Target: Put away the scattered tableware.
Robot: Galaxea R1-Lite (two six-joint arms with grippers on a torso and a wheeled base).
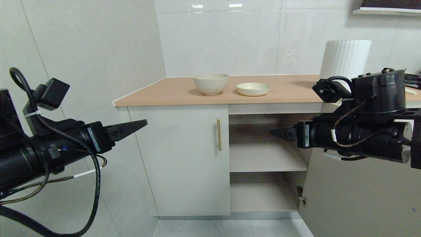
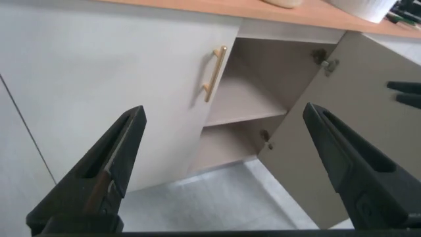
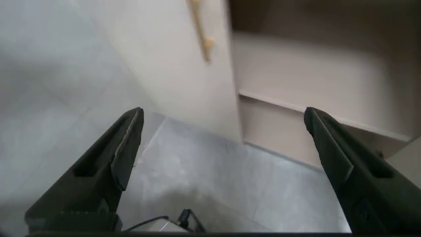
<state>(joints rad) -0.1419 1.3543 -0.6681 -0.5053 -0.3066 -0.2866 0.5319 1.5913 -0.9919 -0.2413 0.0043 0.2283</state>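
- Cabinet (image 1: 274, 108) — right-hand door (image 1: 355, 197) swung wide, baring two shelves (image 1: 263, 161), likely as the home for the tableware; other door (image 1: 179, 158) shut.
- Wooden counter (image 1: 158, 93) on top; carries the tableware near its middle, above both arms.
- Left gripper (image 1: 139, 125) level with the shut door, well short of it; fingers spread wide, nothing held — seemingly ready for a first pick.
- Right gripper (image 1: 274, 132) before the upper shelf opening; likewise gaping and empty.
- Bowl (image 1: 210, 84) upright on the counter, just beside the dish; not yet stowed.
- Shallow dish (image 1: 253, 89) to the bowl's right, apart from it; probably the easier rim pinch.
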